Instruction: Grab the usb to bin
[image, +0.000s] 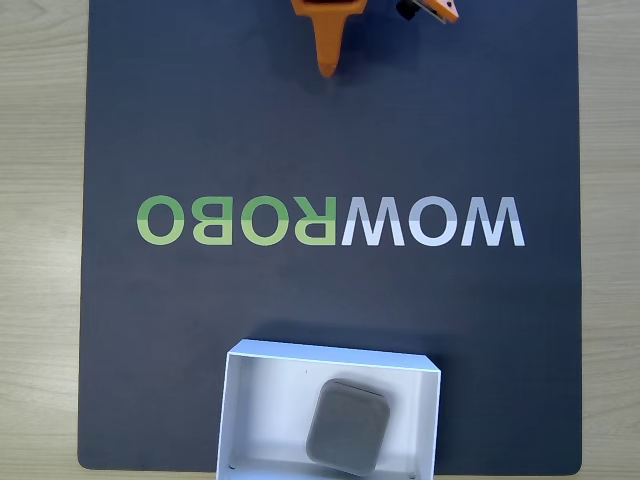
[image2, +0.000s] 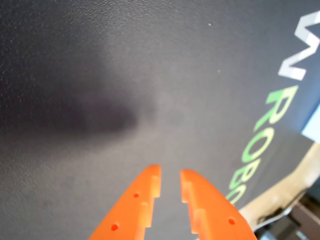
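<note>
Dark matte mat (image: 330, 150) covers nearly the whole tabletop in the fixed view, with pale wood-grain table (image: 40, 240) showing along its left and right sides. Printed across the mat's middle, upside down from this camera, is the lettering WOWROBO (image: 330, 221), the WOW in pale grey-white and the ROBO in green. In the wrist view that lettering (image2: 270, 125) runs sideways along the right, off to the right of the fingers, with its upper letters cut off by the picture's edge.

Far from the fingers, at the opposite end of the mat, sits the bin (image: 232, 410), a shallow white box whose lower edge is cropped by the frame. The usb (image: 346, 427), a grey rounded square, lies flat inside it, toward the right of its floor and turned a little askew.

Smallest of all is the orange gripper (image: 327, 65), cut off by the top edge in the fixed view. In the wrist view the gripper (image2: 170, 179) has its fingers (image2: 137, 200) parted by a narrow slit with nothing between them, over bare mat and a soft blurred shadow.
</note>
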